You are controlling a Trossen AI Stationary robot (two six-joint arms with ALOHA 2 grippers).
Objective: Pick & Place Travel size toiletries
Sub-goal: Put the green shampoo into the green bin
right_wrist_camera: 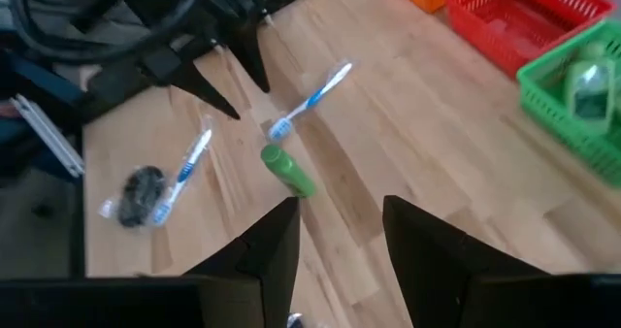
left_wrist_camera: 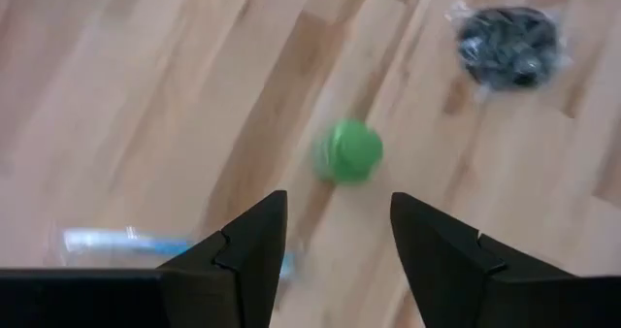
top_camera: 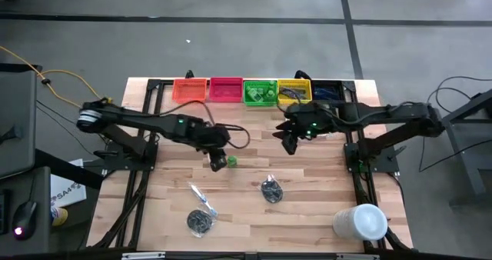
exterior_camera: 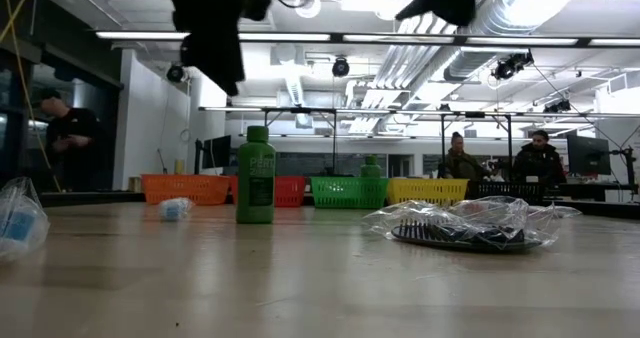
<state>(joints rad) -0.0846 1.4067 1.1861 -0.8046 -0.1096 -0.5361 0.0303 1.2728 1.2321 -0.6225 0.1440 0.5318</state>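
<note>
High view: bins [top_camera: 225, 90] in a row at the table's far edge; the green one holds bottles, so sorting is judged partly done. Loose on the table: one green bottle [top_camera: 231, 161] upright, two toothbrushes [top_camera: 201, 198], two dark bundles [top_camera: 270, 189].

Left gripper [top_camera: 217, 162]: above the bottle, pointing down, fingers [left_wrist_camera: 247, 255] parted with nothing between them; the bottle stands just ahead of the tips and in line with the gap.

Right gripper [top_camera: 290, 142]: raised beside the bins, fingers [right_wrist_camera: 272, 250] parted, empty; the bottle lies well beyond them.

Remaining, judged: five items.
</note>
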